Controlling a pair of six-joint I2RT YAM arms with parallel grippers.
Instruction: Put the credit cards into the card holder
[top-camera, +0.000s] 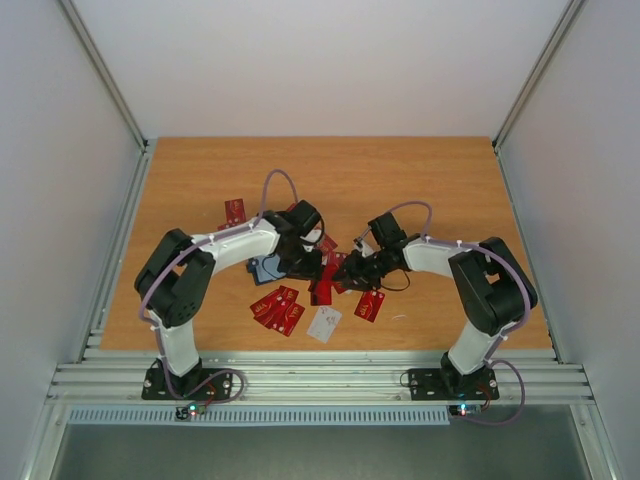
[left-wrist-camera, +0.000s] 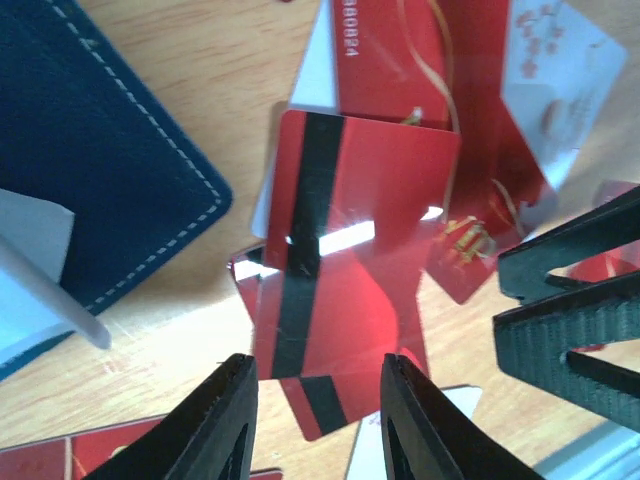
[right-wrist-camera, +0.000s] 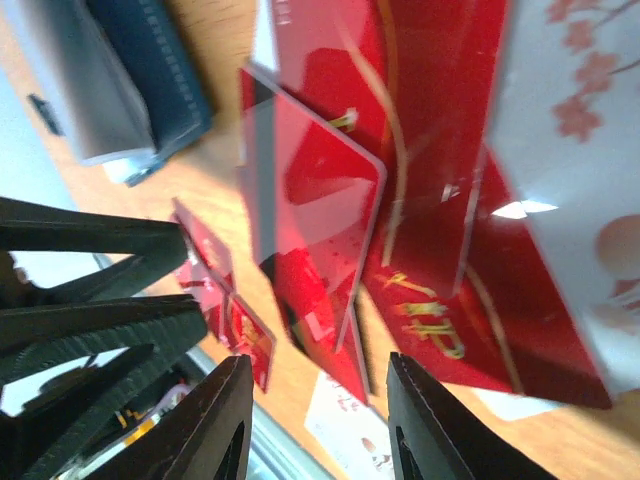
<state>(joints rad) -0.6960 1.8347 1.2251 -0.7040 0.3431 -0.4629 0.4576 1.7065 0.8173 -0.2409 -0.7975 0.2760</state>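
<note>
My left gripper (left-wrist-camera: 315, 368) has its 2 fingers spread. Just past the tips is a glossy red rectangular card with a black magnetic stripe (left-wrist-camera: 365, 230), tilted on the heap, and I see nothing pinched. My right gripper (right-wrist-camera: 318, 368) faces it from the other side, its jaws also parted over that same raised card, with no grip that I can make out. Under both lies an overlapping pile of red credit cards with gold lettering (right-wrist-camera: 440, 250), some white ones among them. The dark navy stitched card holder (left-wrist-camera: 90, 150) lies on the wooden table (top-camera: 420, 180) just left of the pile, beside my left fingers. More red cards (top-camera: 278, 308) and 1 white card (top-camera: 324, 323) lie nearer the arm bases.
</note>
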